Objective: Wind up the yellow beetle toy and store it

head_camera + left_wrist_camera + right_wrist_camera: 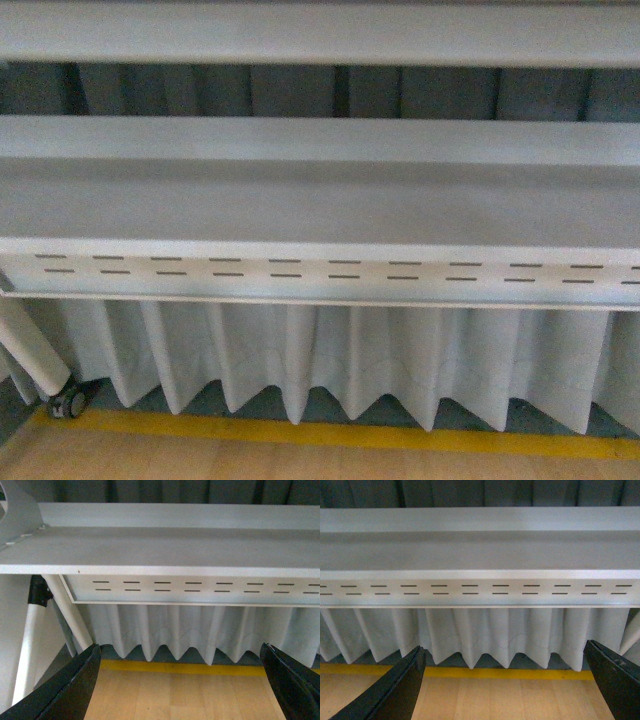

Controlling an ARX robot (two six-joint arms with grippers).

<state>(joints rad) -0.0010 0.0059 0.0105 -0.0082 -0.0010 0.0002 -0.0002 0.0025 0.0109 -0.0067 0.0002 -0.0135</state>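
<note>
Wrist views of both arms, with the front view for context. The left gripper [180, 649] has its two black fingers [70, 690] spread wide with nothing between them. The right gripper [505, 647] is the same, its fingers [395, 692] well apart and empty. Ahead of both pairs of fingers a pale slotted rail [480, 590] runs under a grey shelf [165, 550]. Beyond the fingertips lie a pleated white curtain [485, 630], a yellow floor stripe [505, 672] and a light wooden floor [180, 695]. A white leg [30, 645] stands just outside one finger of the left gripper. The yellow beetle toy appears in none of the three views, neither between either pair of fingers nor on the shelf surfaces shown. Its direction from the fingers, the lie of its long axis and the nearer arm therefore cannot be told. Judgement: the toy must first be found, as neither arm is yet placed for a grasp.
</note>
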